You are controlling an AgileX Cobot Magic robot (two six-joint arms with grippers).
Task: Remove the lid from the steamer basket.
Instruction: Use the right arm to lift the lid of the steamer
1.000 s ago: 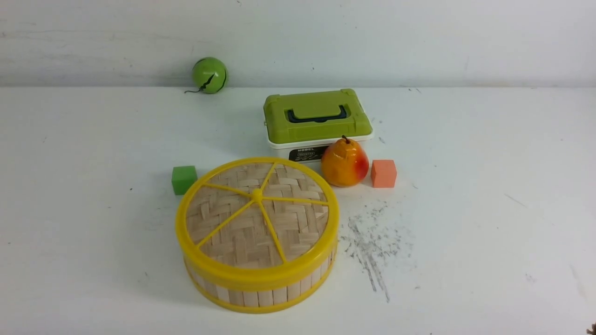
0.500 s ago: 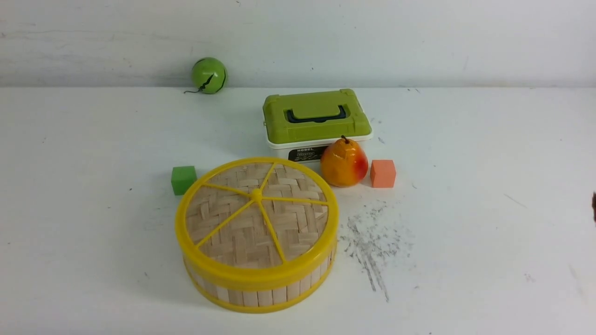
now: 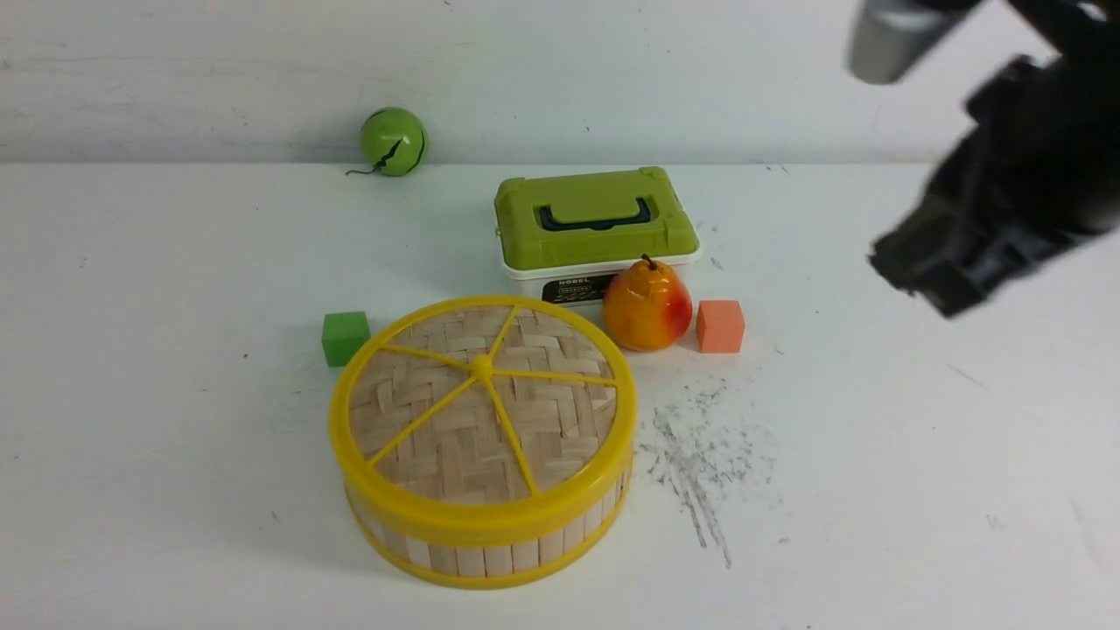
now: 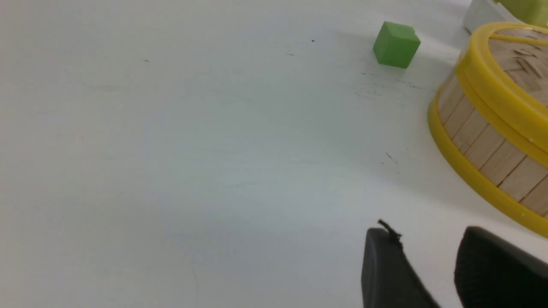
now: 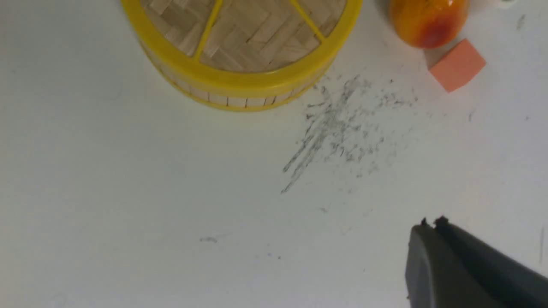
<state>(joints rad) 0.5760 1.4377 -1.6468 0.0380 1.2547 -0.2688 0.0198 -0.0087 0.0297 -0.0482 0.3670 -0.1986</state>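
Lid [image 3: 483,398]: seated on basket [image 3: 490,549], table [image 3: 175,394] centre, green cube [image 3: 345,337] just beside.
Left gripper [image 4: 428,234]: 2 fingers parted, empty, near basket wall.
Right gripper [image 5: 432,223]: 2 fingers pressed together, empty, well apart from lid.

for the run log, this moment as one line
yellow-rimmed woven bamboo lid: on bamboo-slat steamer basket, untouched | left gripper: open | right gripper: shut

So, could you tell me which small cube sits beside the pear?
The orange cube, just right of the pear; the green cube sits by the steamer basket instead.
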